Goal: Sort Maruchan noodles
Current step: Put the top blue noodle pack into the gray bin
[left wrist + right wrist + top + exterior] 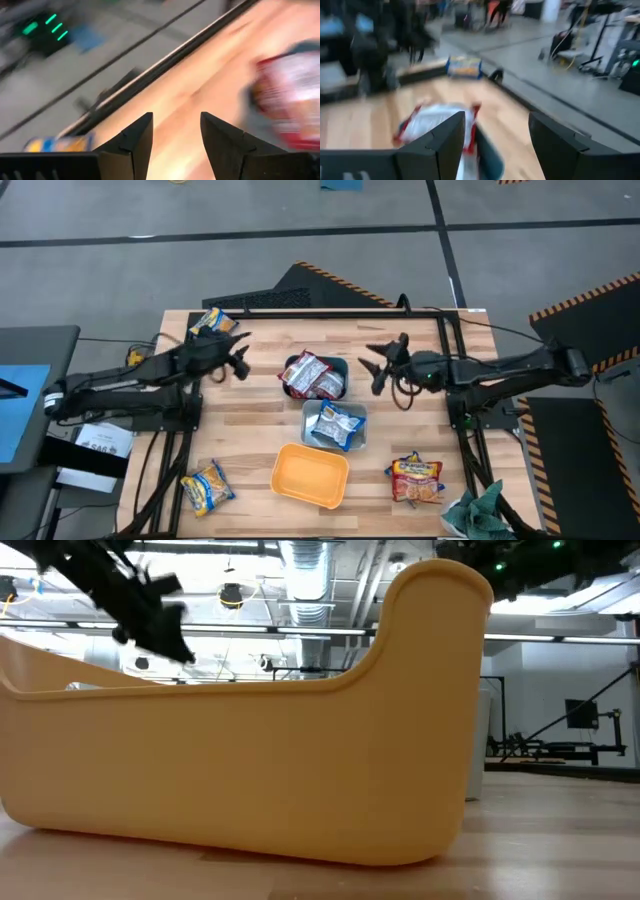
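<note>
Now your red packets (313, 376) and blue packet (335, 425) are binned; at least four more wait on the tabletop (250, 430), both jaws open, empty.

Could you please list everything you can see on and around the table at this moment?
Red-silver packets: at least two, in the teal tub, table centre.
Blue-white packets: count unclear, in the pale-blue tub.
Orange tub: one, empty, near edge.
Yellow packets: two, far left corner and near left corner.
Red-yellow packet: one, near right, over a blue-yellow one.
Green cloth: one, near right corner.
Left gripper: open, empty, left of the teal tub.
Right gripper: open, empty, right of it.
</note>
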`<state>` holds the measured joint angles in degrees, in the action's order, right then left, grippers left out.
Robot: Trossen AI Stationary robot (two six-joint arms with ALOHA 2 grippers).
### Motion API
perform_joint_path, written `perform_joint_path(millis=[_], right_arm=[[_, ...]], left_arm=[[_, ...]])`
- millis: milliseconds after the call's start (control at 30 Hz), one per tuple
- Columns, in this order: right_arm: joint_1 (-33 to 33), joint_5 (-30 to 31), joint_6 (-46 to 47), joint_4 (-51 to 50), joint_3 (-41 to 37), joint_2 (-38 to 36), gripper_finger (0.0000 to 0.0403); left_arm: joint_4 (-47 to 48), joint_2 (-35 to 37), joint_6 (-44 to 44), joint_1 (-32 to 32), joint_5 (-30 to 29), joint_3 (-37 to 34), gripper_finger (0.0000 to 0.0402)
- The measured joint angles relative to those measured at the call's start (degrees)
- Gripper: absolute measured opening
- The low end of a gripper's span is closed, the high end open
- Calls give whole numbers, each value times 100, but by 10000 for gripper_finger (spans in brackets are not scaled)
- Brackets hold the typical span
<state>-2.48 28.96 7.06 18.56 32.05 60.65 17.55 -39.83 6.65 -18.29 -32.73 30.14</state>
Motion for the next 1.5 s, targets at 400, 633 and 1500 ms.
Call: perform_joint_path(millis=[400, 633, 1500], right_arm=[[-592, -62, 375, 466, -35, 359, 240], [-540, -77, 501, 552, -25, 428, 240], [-538, -213, 495, 499, -26, 430, 240]], left_arm=[[29, -2344, 541, -2092, -377, -40, 154], [-808, -3135, 175, -2907, 371, -40, 154], [-2113, -4137, 1620, -2776, -2011, -34, 153]])
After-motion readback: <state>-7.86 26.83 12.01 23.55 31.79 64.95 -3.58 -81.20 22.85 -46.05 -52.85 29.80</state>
